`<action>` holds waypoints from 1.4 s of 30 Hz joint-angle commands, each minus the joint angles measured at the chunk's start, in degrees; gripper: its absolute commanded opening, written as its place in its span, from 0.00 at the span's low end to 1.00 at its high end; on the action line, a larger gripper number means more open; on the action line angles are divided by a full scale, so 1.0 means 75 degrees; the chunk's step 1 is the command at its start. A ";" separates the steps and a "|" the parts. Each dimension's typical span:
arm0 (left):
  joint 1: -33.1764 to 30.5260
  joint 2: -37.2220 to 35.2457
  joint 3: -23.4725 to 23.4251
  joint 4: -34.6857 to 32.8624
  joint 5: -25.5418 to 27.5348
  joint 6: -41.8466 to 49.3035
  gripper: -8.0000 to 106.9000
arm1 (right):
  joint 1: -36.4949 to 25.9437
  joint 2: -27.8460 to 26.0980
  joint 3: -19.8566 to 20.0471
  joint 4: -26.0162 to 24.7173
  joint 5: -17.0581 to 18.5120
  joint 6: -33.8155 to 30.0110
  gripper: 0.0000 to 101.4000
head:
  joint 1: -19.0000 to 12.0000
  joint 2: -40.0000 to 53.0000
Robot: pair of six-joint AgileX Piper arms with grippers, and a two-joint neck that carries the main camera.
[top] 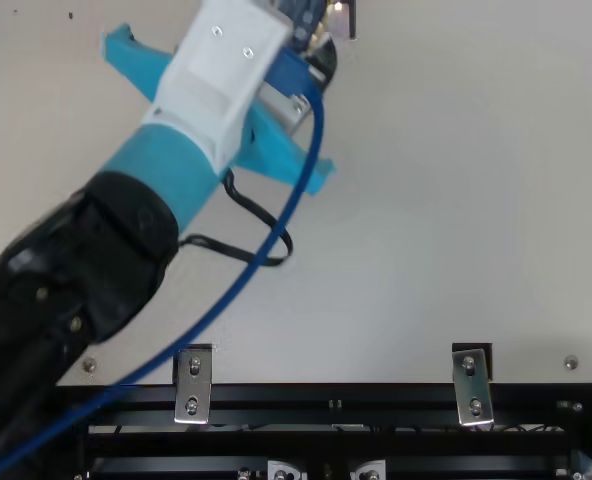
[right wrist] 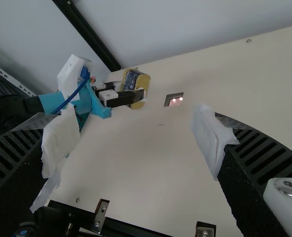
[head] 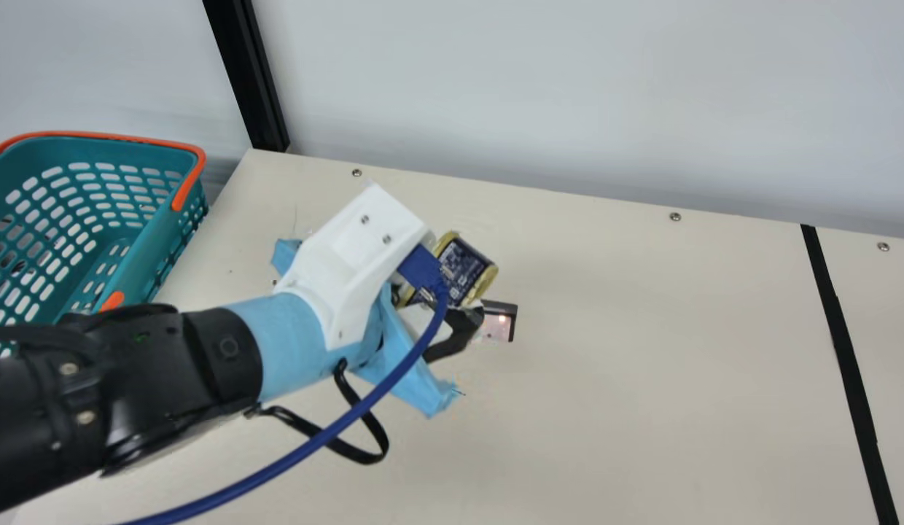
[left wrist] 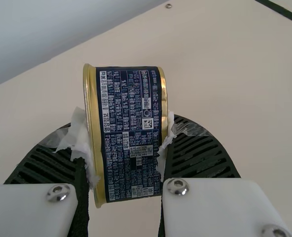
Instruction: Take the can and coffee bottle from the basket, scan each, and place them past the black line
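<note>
- My left gripper [head: 456, 295] is clamped on the can [head: 466, 270], one finger at each flat end, so yeah, it's a solid-looking hold.
- In the left wrist view, the dark blue label, covered in small pale print, is between my fingers, with a gold rim on each side. There's crumpled white padding [left wrist: 79, 138] squished between my fingers and the can too.
- The can is tilted in the main view, right near the scanner window [head: 499, 321], a little dark-framed thing with a reddish light glowing in it. Can't tell if the two overlap or just sit close.
- Just behind those fingers I've got a white housing [head: 350, 240], light blue wrap [head: 284, 328] around the wrist, a blue cable [head: 394, 379] curving back along the arm, and a black strap [head: 364, 456] hanging in a loop.
- My right gripper [right wrist: 136, 143] is spread wide with nothing between its fingers, and those have white padding on them as well.
- Farther out, the teal basket [head: 127, 273] with orange trim is over at the main view's left, well apart from the can.
- The black line [head: 849, 364] runs down the cream table [head: 641, 379] at the other side, so my can is on the basket side of it.
- Out past the table there's a pale wall [head: 569, 95] and a black post [head: 248, 80], plus two metal brackets [top: 194, 385] along a black rail [top: 326, 397] in the top view.
</note>
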 commanded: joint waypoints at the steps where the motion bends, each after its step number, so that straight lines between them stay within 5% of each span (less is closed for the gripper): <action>1: 0.0000 0.0000 0.0000 0.0000 0.0000 0.0000 0.16 | 0.0000 0.0000 0.0000 0.0000 0.0000 0.0000 1.00 | -0.0039 -0.0005; 9: -0.0017 -0.0181 -0.0157 -0.2027 0.0825 0.1871 0.16 | 0.0000 0.0000 0.0000 0.0000 0.0000 0.0000 1.00 | -0.0039 -0.0005; 21: -0.0073 0.0112 -0.0566 -0.2519 0.1235 0.2374 0.16 | 0.0000 0.0000 0.0000 0.0000 0.0000 0.0000 1.00 | -0.0039 -0.0005; 42: -0.0029 0.1654 -0.2220 -0.3454 0.3750 0.5159 0.16 | 0.0000 0.0000 0.0000 0.0000 0.0000 0.0000 1.00 | -0.0039 -0.0005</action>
